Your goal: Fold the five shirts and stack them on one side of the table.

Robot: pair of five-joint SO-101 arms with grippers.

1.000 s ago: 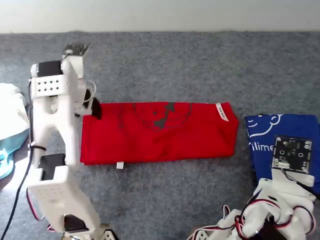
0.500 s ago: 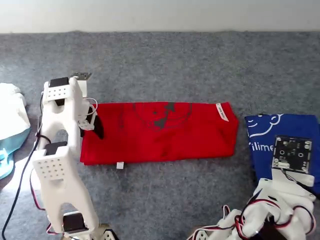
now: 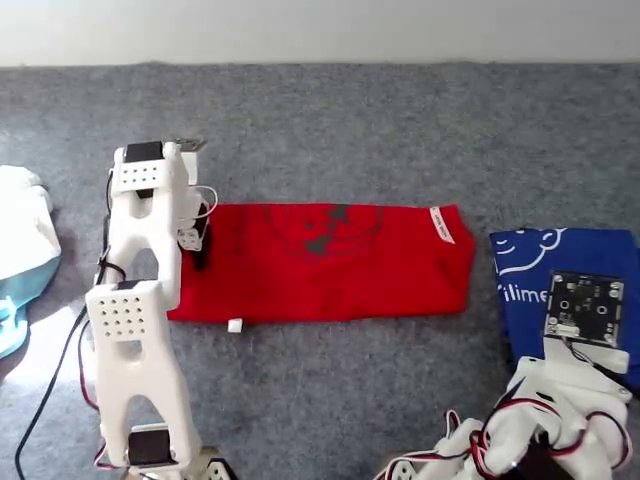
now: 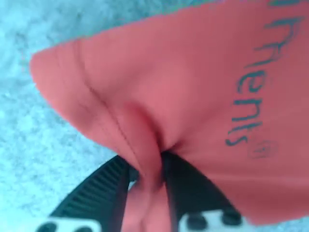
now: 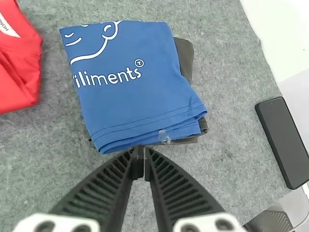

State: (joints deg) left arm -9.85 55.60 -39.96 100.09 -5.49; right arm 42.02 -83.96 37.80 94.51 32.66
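Count: one red shirt [image 3: 320,262], a long folded strip of soft knit, lies mid-table. One blue shirt [image 5: 130,82], folded square with white print, sits at 3 o'clock on top of one dark grey shirt [image 5: 186,50]. Bunched white and teal cloth [image 3: 20,250] at 9 o'clock. Left gripper [image 4: 145,164]: fingers clamped on a pinched ridge at the red shirt's 9 o'clock end. Right gripper [image 5: 140,157]: ribbed black fingers together, holding nothing, near the blue shirt's edge. One flat black phone [image 5: 282,140] lies by the edge of the fuzzy grey felt mat [image 3: 350,130].
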